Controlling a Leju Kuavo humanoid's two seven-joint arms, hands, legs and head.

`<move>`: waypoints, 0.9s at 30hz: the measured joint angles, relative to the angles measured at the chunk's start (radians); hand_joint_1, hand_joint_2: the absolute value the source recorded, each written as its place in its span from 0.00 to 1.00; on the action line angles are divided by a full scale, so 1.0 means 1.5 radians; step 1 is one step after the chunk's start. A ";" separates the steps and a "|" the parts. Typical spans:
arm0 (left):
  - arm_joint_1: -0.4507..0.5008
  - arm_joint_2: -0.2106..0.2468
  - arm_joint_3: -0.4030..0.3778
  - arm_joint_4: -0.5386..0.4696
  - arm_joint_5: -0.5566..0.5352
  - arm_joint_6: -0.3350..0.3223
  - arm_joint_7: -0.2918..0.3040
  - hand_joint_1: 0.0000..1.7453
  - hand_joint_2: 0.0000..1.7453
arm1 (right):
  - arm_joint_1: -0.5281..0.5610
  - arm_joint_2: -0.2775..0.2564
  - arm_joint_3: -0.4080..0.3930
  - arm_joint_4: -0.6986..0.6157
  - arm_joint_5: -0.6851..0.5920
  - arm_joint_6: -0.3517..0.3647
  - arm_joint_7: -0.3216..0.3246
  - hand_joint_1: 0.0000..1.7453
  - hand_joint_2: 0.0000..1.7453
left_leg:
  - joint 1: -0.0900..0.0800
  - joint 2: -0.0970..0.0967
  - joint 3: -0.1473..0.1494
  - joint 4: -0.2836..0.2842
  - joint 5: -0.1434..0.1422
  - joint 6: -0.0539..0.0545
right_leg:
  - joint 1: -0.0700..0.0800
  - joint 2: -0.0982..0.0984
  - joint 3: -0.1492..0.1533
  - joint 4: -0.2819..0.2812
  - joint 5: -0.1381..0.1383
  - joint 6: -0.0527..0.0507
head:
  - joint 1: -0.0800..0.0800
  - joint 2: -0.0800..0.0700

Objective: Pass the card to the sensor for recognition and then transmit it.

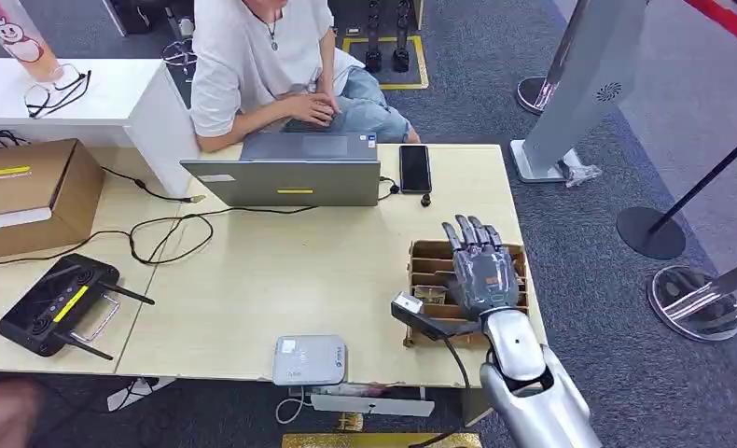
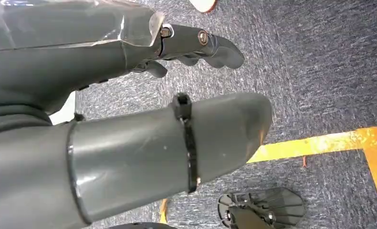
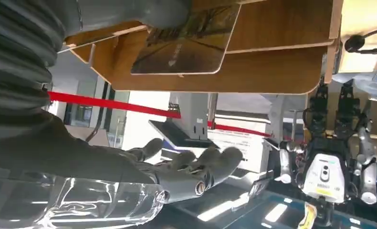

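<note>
Wooden card rack (image 1: 424,254) beneath right hand (image 1: 482,271)

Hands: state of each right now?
Left hand: holds nothing, fingers apart, open, hanging over the carpet.
Right hand: over the wooden card rack, fingers extended, nothing visibly gripped, open.

brown card (image 3: 186,45) with a dark printed face, standing in a slot of the wooden card rack (image 1: 430,266) at the table's right edge, small white sensor box (image 1: 310,359) at the near edge
</note>
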 joint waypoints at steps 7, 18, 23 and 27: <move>0.000 0.000 0.000 0.000 0.000 0.000 0.000 0.00 0.00 | -0.003 0.001 0.000 0.010 -0.001 0.000 -0.002 0.50 1.00 | 0.000 0.000 0.000 0.000 0.000 0.000 | 0.000 0.000 0.000 0.000 0.000 0.000 | 0.000 0.000; 0.000 0.000 0.000 0.000 0.000 0.000 0.000 0.00 0.00 | -0.005 0.003 0.000 0.017 -0.002 -0.003 -0.004 0.71 1.00 | 0.000 0.000 0.000 0.000 0.000 0.000 | 0.000 0.000 0.000 0.000 0.000 0.000 | 0.000 0.000; 0.000 0.000 0.000 0.000 -0.001 0.001 0.000 0.00 0.00 | -0.005 0.003 0.000 0.019 -0.002 -0.003 -0.004 0.67 1.00 | 0.000 0.000 0.000 0.000 0.000 0.000 | 0.000 0.000 0.000 0.000 0.000 0.000 | 0.000 0.000; 0.000 0.000 0.000 0.000 -0.001 0.001 0.000 0.00 0.00 | -0.005 0.003 0.000 0.019 -0.002 -0.003 -0.004 0.67 1.00 | 0.000 0.000 0.000 0.000 0.000 0.000 | 0.000 0.000 0.000 0.000 0.000 0.000 | 0.000 0.000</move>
